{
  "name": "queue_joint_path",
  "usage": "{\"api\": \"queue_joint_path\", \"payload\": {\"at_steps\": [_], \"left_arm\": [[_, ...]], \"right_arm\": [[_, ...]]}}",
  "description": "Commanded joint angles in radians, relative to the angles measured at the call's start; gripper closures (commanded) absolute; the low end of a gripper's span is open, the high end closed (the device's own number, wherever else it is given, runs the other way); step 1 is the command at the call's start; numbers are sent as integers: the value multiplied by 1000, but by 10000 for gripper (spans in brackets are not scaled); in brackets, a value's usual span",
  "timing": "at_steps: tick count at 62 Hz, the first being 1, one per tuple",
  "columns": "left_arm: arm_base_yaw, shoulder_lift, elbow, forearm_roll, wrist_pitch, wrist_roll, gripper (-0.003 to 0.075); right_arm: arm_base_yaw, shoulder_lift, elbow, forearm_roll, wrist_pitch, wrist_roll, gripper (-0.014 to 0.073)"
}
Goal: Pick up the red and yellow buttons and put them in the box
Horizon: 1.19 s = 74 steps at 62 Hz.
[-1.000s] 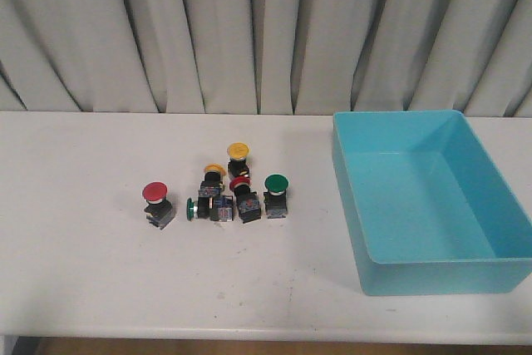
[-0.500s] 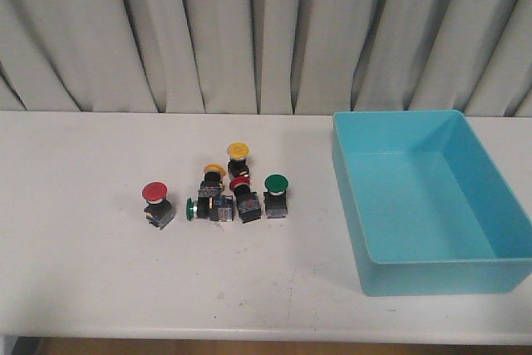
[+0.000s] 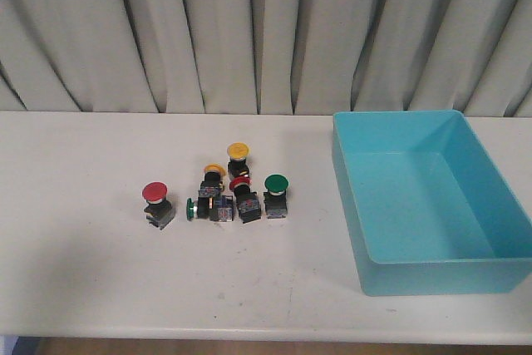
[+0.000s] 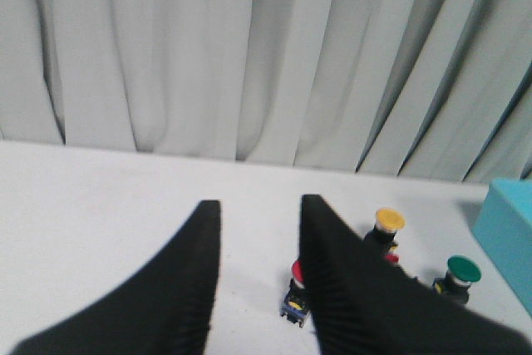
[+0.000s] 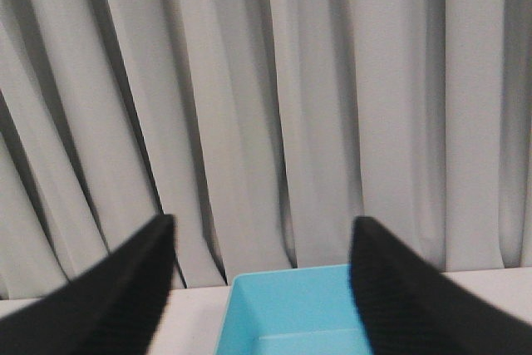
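At centre frame the red and yellow buttons (image 3: 237, 164) are crowded by green switches (image 3: 275, 184) — easily mis-grabbed; both grippers (image 4: 259, 205) (image 5: 262, 230) are spread, the box (image 3: 366, 230) unfilled.

Smooth turquoise plastic box (image 3: 432, 205), matt white table (image 3: 83, 272), soft pleated cloth curtain (image 3: 249, 31), ribbed black fingers (image 4: 349, 288) on the left pincer (image 4: 259, 205).

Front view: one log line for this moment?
phase: pre-grasp | left gripper: open, empty | right gripper: open, empty | turquoise plastic box: empty | red and yellow mushroom-cap buttons: on white table
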Motion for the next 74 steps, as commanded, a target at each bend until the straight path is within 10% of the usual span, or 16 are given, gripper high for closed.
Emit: {"api": "queue_joint_path", "payload": {"at_steps": [1,12,37,74], "left_arm": [[-7,88,-80,-29,-44,18,325],[-16,250,-176,-158,-39,146,187],[-65,834,-598,-646,145,756,179],[-85,1379,-765,-647,194,809,179]], "right_arm": [[1,16,-35,-1,-85,-6,6],[1,16,-35,-1,-41,14,-6],[1,16,-35,3,-8,15,0],[1,16,-35,4,43,19,0]]}}
